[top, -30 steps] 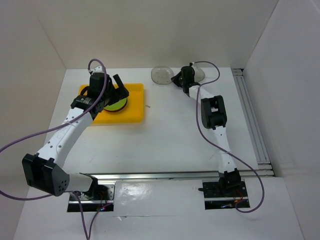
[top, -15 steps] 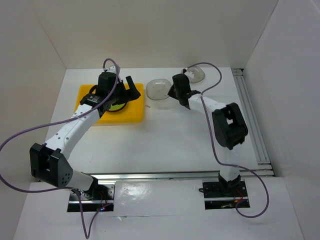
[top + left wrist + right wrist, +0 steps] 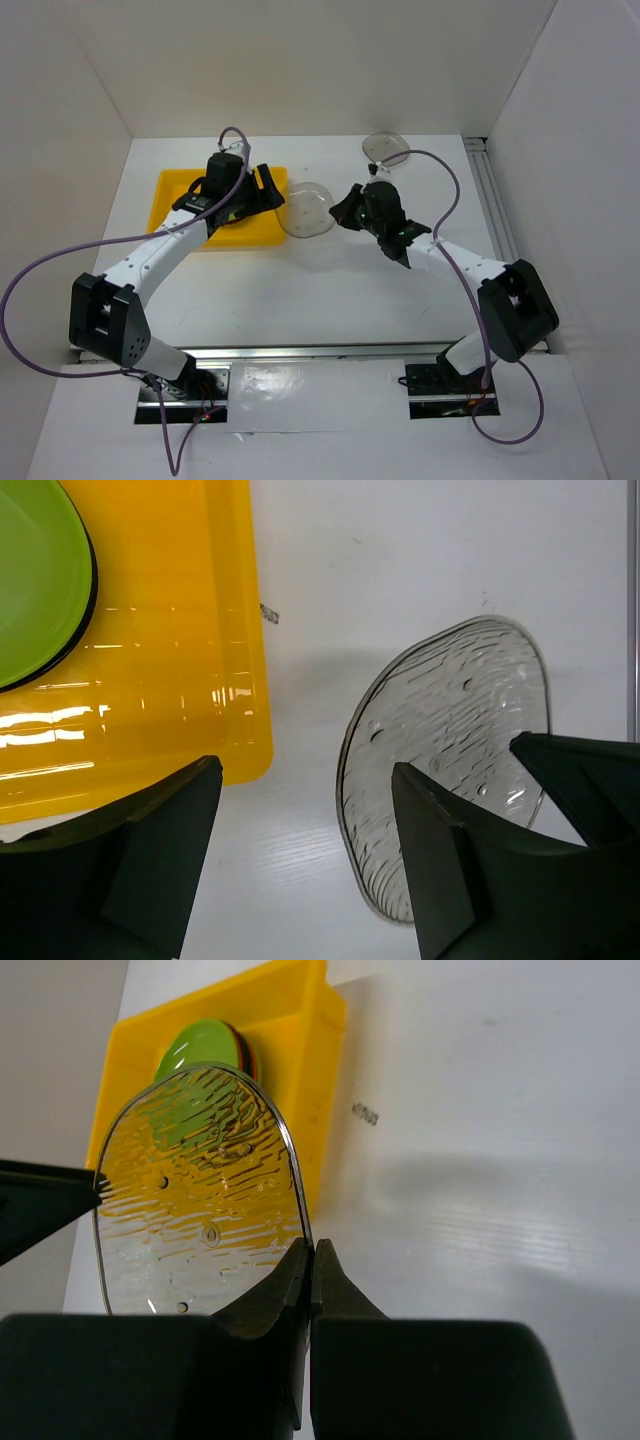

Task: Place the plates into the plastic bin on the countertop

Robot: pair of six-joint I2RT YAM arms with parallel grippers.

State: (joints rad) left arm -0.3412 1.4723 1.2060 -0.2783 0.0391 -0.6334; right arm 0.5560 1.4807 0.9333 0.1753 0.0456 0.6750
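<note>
Right pincer [image 3: 310, 1250] pinches the clear plate [image 3: 305, 208] by its thin rim; the wide left pincer [image 3: 305, 772] at its nine o'clock could knock it loose.

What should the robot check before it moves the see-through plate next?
1. Right gripper pinches the clear plate by its rim: ok.
2. Clear plate is over the yellow bin: not ok, it hangs beside the bin's right edge.
3. Left gripper is open: ok.
4. Left gripper is apart from the clear plate: cannot tell.
5. Bin has bare floor beside the green plate: ok.
6. All plates are in: not ok, a second clear plate lies at the back.
</note>
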